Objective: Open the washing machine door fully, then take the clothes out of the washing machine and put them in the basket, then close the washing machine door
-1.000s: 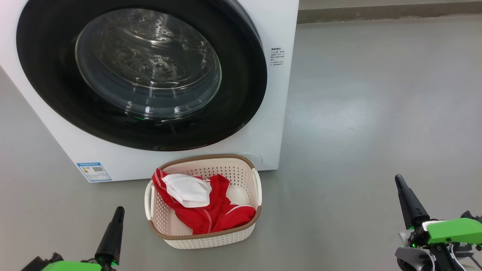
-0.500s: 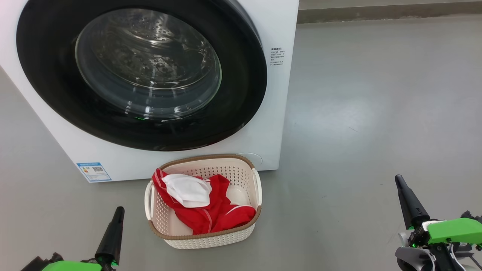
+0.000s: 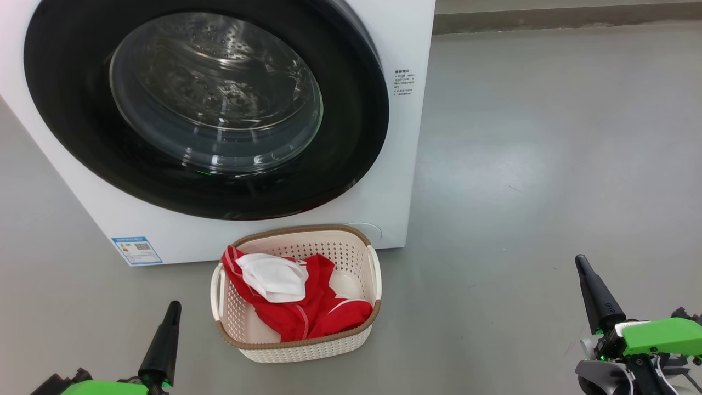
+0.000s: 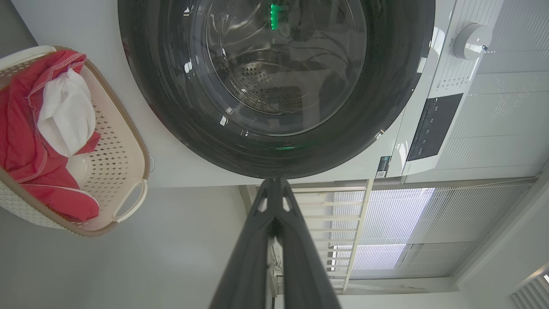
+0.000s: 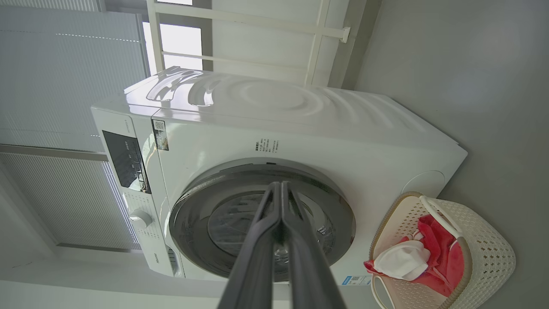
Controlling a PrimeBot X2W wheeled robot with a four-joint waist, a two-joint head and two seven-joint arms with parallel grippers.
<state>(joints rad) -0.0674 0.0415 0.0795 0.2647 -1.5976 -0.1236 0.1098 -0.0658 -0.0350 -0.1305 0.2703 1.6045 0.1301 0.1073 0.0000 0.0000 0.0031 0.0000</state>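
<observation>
Washing machine: you see the big white washing machine (image 3: 396, 164) standing on the grey floor (image 3: 548, 137).
Door: your round black door (image 3: 205, 104) lies flat on the front, closed. You can see the shiny drum (image 3: 219, 66) through its glass.
Basket: the little cream basket (image 3: 307, 351) sits on the floor just in front of the machine, under the door.
Clothes: the red clothes (image 3: 310, 315) lie inside the basket, with a white cloth (image 3: 274, 277) on top.
Left gripper: your left gripper (image 3: 175, 305) is low on the left, fingers pressed together, holding nothing.
Right gripper: your right gripper (image 3: 580, 262) is low on the right, well apart from the basket, fingers pressed together, holding nothing.
</observation>
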